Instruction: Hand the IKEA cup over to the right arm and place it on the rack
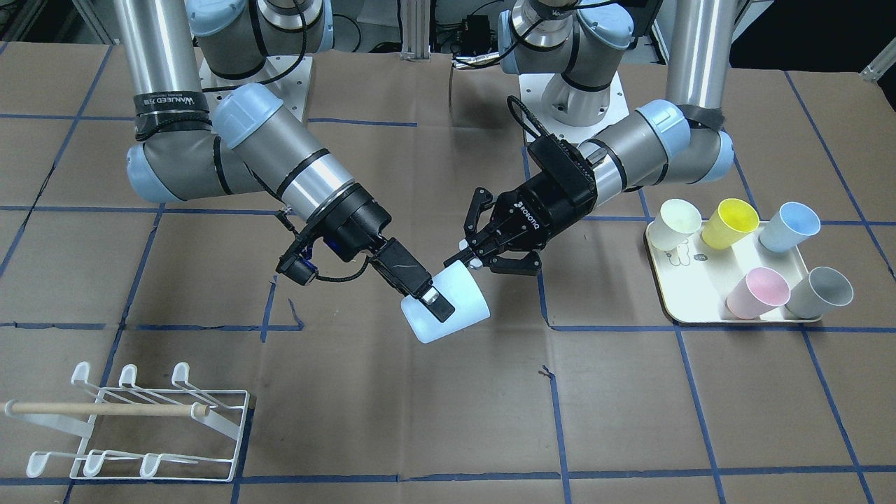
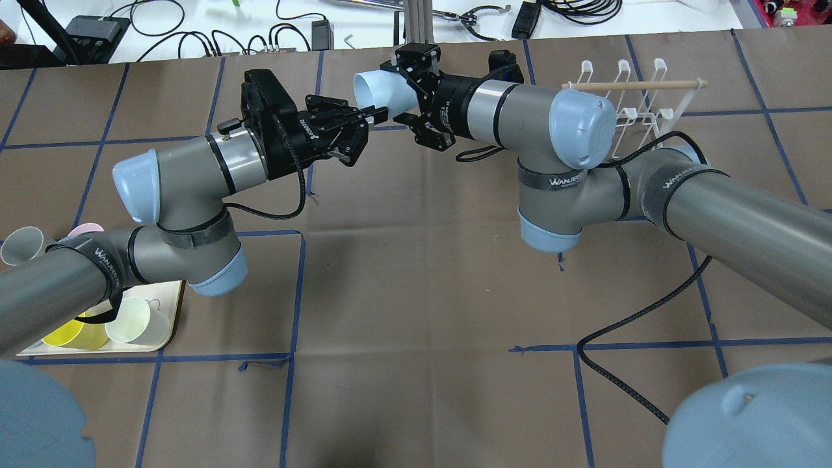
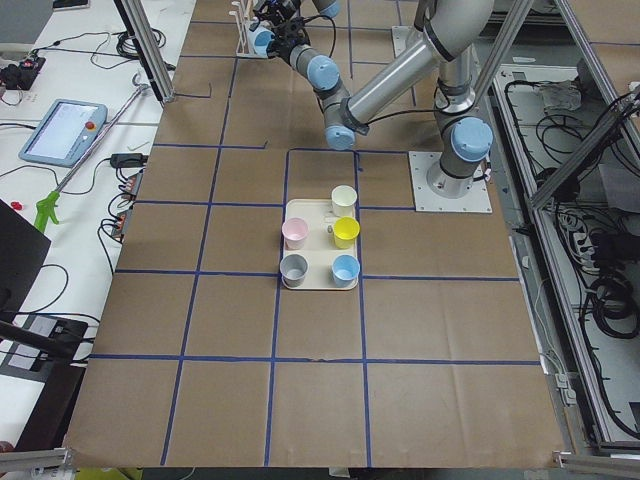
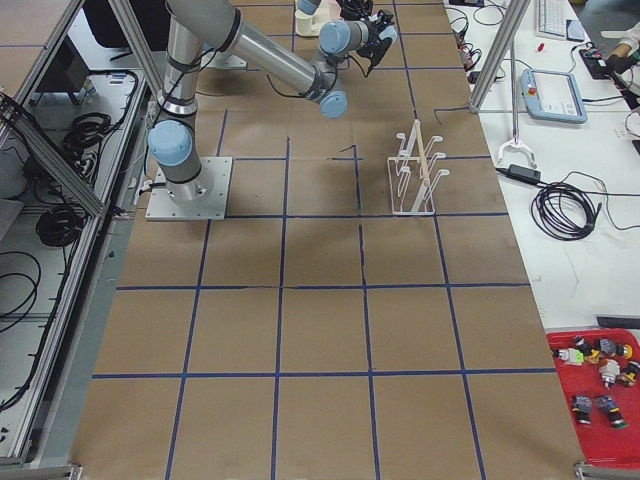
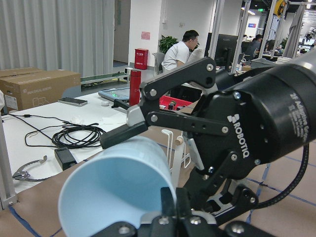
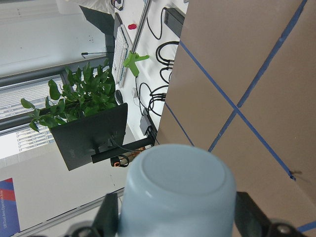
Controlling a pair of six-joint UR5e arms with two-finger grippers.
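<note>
We're reading the bulky black left gripper as clamping the wall of the pale blue plastic cup (image 1: 463, 301), mid-air between it and the slim black right gripper, which is standing spread at the base. Light, stiff, slick: we're favouring mid-wall holds.

1. The cup (image 1: 465, 299), pale blue and plain, is hanging tilted above the middle of the counter (image 1: 420, 420). Its mouth is facing away from the right arm and its flat base is turning toward that arm's wrist.
2. The right arm (image 1: 280, 150) (silver, with pale blue joint caps) is reaching inward and down, its black hand (image 1: 437, 308) spread around the cup's base.
3. The rack (image 1: 140, 420), white wire with upturned prongs, is sitting on the counter well apart from the cup, with a wooden dowel (image 1: 105, 409) lying across it.
</note>
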